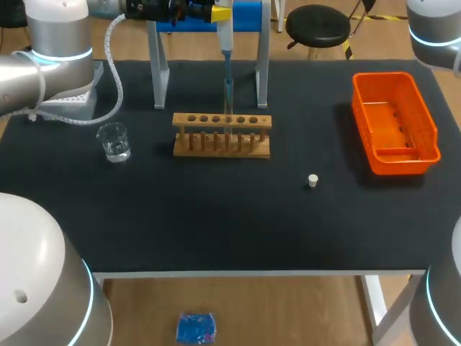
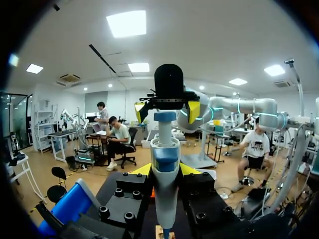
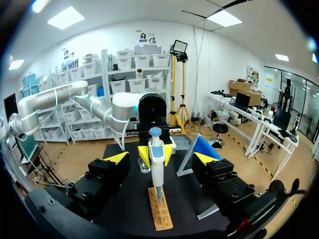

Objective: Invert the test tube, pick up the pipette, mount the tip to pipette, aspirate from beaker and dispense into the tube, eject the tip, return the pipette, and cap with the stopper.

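Note:
My left gripper (image 1: 218,12) is shut on a white and blue pipette (image 1: 225,40) and holds it upright over the wooden rack (image 1: 222,135). The pipette's tip points down into a clear test tube (image 1: 229,94) standing in one of the rack's middle holes. In the left wrist view the pipette (image 2: 165,174) stands between my left gripper's (image 2: 165,170) yellow tips. My right gripper (image 3: 162,158) is open wide and faces the pipette (image 3: 157,167) from the other side, short of it. A small white stopper (image 1: 312,180) lies on the mat right of the rack. The glass beaker (image 1: 114,142) stands to the rack's left.
An orange basket (image 1: 394,122) sits at the table's right side. The white-legged pipette stand (image 1: 159,72) with a blue top rises just behind the rack. A white tip box (image 1: 72,101) sits at the far left under my left arm.

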Motion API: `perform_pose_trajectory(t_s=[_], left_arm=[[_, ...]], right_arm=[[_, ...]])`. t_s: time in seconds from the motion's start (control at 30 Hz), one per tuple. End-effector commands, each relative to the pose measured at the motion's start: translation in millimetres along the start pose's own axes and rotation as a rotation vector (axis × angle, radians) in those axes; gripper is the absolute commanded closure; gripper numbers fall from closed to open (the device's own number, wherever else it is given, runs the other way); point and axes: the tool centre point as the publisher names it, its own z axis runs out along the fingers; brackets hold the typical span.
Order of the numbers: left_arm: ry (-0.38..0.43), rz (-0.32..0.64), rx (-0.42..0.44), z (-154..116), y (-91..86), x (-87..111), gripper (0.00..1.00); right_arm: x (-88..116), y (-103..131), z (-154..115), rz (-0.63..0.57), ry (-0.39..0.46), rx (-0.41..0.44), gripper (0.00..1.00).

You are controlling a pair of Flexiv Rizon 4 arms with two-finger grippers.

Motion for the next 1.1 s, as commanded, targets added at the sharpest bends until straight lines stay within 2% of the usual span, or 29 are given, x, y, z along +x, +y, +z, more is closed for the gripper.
perform_pose_trajectory(t_s=[0.03,0.37,0.77,1.1], left_arm=[[-0.002,0.0,-0.001,0.0,-0.6,0.7,1.0],[-0.002,0.0,-0.001,0.0,-0.6,0.7,1.0],[-0.002,0.0,-0.001,0.0,-0.6,0.7,1.0],[-0.002,0.0,-0.001,0.0,-0.6,0.7,1.0]], right_arm=[[-2.3,8.3,-0.8,0.008,-0.012,0.031,1.0],[0.7,22.7,4.7,0.034,-0.041,0.077,1.0],[6.8,43.6,20.6,0.031,-0.007,0.079,1.0],[8.0,47.7,35.1,0.047,-0.004,0.088,1.0]])
